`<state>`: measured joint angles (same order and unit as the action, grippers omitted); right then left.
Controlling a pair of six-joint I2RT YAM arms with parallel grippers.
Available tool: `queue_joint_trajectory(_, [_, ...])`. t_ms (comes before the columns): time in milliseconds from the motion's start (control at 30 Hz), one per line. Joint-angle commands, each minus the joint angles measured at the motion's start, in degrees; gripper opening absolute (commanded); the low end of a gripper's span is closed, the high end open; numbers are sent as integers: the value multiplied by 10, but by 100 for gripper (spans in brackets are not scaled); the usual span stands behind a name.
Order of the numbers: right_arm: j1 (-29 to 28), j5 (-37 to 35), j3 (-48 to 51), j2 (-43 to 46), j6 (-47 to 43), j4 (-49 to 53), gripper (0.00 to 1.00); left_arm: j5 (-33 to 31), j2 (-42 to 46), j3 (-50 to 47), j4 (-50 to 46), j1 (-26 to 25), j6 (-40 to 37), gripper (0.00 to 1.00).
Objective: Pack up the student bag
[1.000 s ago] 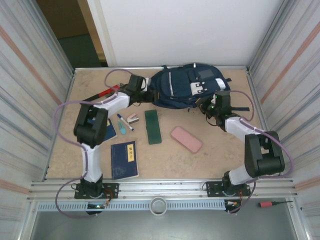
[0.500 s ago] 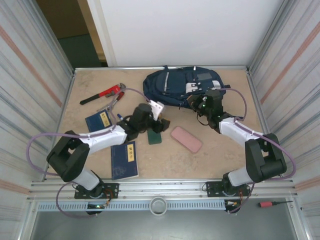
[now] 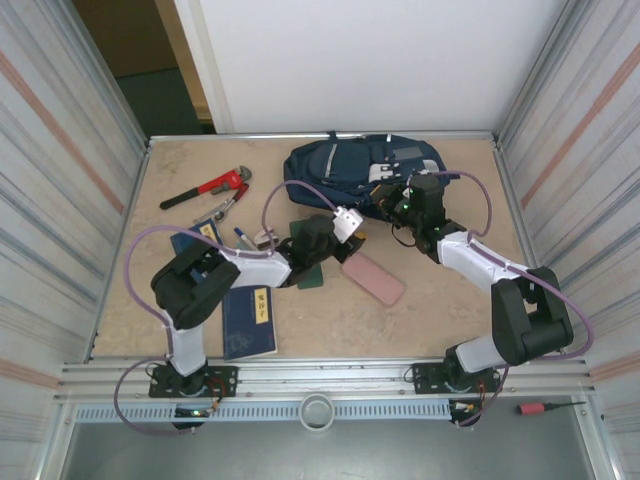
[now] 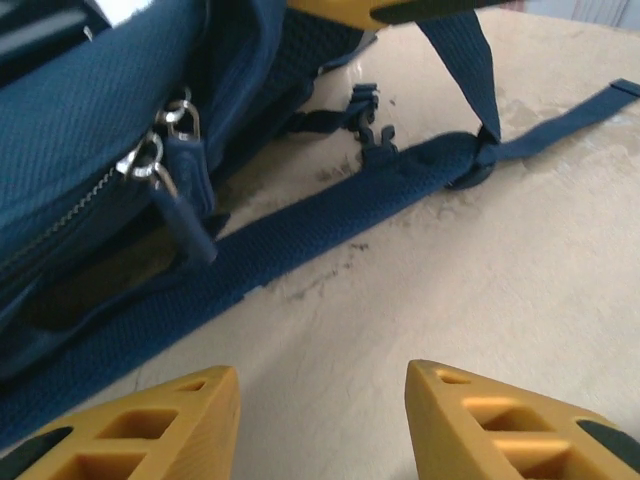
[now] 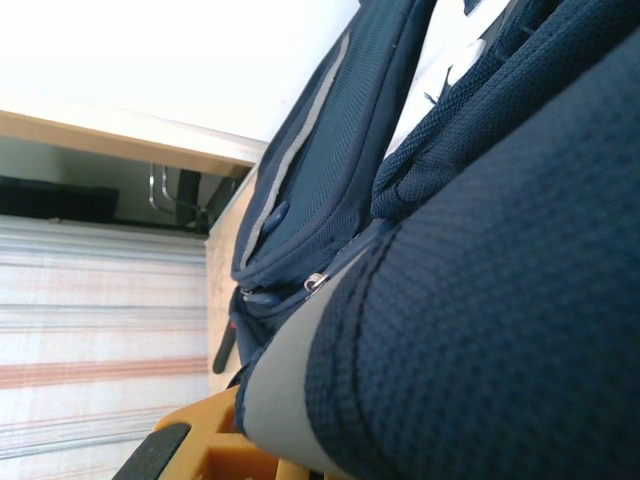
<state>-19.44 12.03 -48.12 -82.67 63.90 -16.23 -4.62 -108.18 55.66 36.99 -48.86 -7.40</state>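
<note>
After the left arm was swung off the nine-o'clock side of the bag (image 3: 345, 170), the left gripper (image 4: 320, 372) was brought to its six-o'clock edge.
The bag, at twelve o'clock on the table (image 3: 440, 310), was shifted slightly toward nine. Left fingers (image 4: 150, 425) were held apart, empty, before the zip pulls (image 4: 165, 160). The right gripper (image 3: 405, 207) was clenched, apparently on bag fabric at four o'clock. Unzipping was judged next.
</note>
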Motion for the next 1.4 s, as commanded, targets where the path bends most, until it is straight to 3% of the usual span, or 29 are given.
queue_joint_trajectory(0, [-5, 29, -38, 16, -12, -37, 7, -34, -15, 30, 69, -3, -26, 44])
queue_joint_trajectory(600, [-1, 31, -26, 25, -24, -30, 6, -64, -67, 86, 68, 10, -10, 25])
queue_joint_trajectory(967, [4, 23, -7, 32, -36, -23, 5, -62, -53, 56, 91, 19, 6, 0])
queue_joint_trajectory(1367, [16, 17, 5, 48, -63, -1, 5, -21, -24, 0, 121, 38, 11, 0])
